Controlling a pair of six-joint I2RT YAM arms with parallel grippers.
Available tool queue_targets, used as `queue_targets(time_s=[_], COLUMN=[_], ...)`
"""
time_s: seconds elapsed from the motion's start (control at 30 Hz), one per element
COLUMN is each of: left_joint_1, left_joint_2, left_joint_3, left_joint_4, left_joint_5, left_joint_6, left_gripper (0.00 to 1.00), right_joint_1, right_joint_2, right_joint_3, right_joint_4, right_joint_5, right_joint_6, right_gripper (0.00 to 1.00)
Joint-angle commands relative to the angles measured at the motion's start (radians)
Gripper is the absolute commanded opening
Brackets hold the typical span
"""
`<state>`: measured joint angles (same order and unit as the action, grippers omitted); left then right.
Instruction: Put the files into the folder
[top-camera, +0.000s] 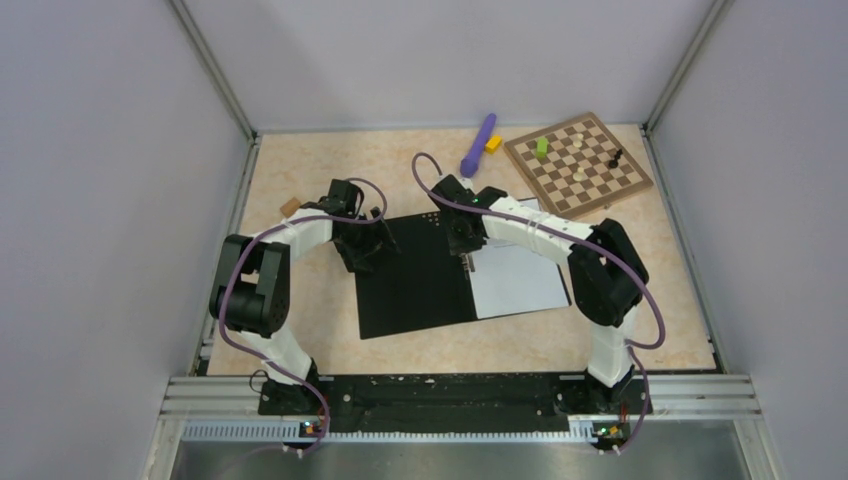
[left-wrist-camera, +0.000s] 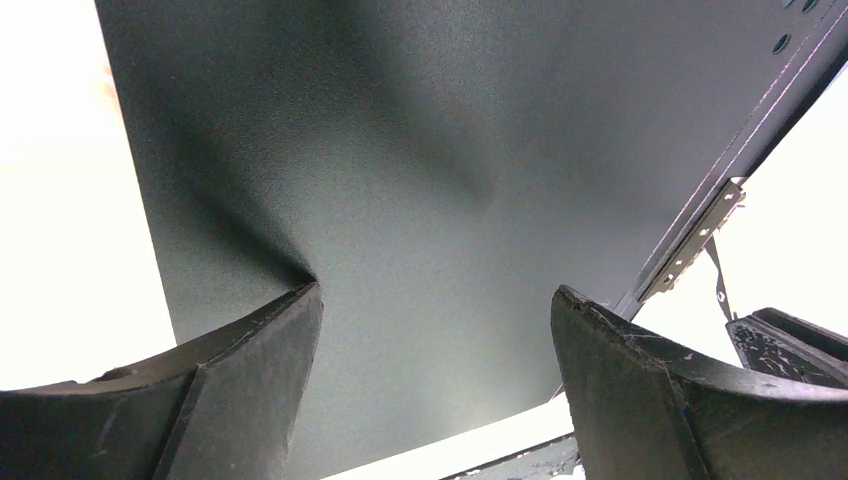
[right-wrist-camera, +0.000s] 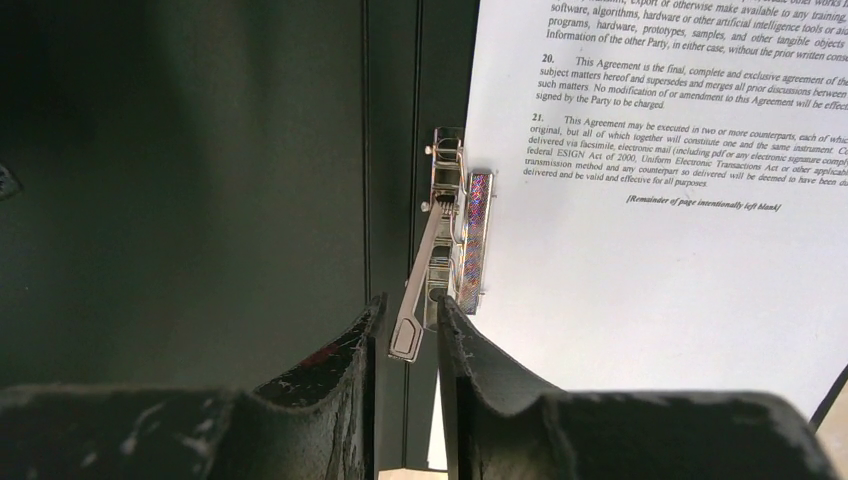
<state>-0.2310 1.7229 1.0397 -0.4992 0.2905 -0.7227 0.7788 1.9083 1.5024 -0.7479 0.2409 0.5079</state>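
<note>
Right end effector (top-camera: 467, 255) part open at the clip lever (right-wrist-camera: 412, 320) of the open folder (top-camera: 415, 275); left end effector (top-camera: 368, 245) spread.
From above, the folder lies open in the middle of the bench (top-camera: 300, 160), black faces up, the files (top-camera: 520, 285) on its right half; a chessboard (top-camera: 578, 165) sits at the far right corner. The left wrist camera shows its fingers (left-wrist-camera: 250, 370) wide apart over the black left face. The right wrist camera shows both fingers (right-wrist-camera: 330, 380) part open at the clip lever at the spine, just beside the printed sheet's left edge.

Robotics lab cell: grey partition walls (top-camera: 110, 200), aluminium base rail (top-camera: 210, 397), left arm (top-camera: 295, 235) and right arm (top-camera: 540, 228) on a beige table (top-camera: 330, 170).
</note>
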Motion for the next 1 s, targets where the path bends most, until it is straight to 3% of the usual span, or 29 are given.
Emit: queue_targets(time_s=[0.0,0.97], left_joint_1=[-0.011,-0.011], left_joint_2=[0.016,0.016], left_joint_3=[-0.030,-0.029], left_joint_4=[-0.014,-0.013], left_joint_5=[-0.029,-0.026], left_joint_6=[0.018,0.016], left_gripper=[0.89,0.89], right_joint_1=[0.008,0.010], right_joint_2=[-0.038,-0.086], right_joint_3=[-0.012,-0.020], right_joint_4=[0.018,0.015], right_joint_5=[-0.011,-0.005], right_joint_6=[0.015,0.014], right_gripper=[0.23,0.18])
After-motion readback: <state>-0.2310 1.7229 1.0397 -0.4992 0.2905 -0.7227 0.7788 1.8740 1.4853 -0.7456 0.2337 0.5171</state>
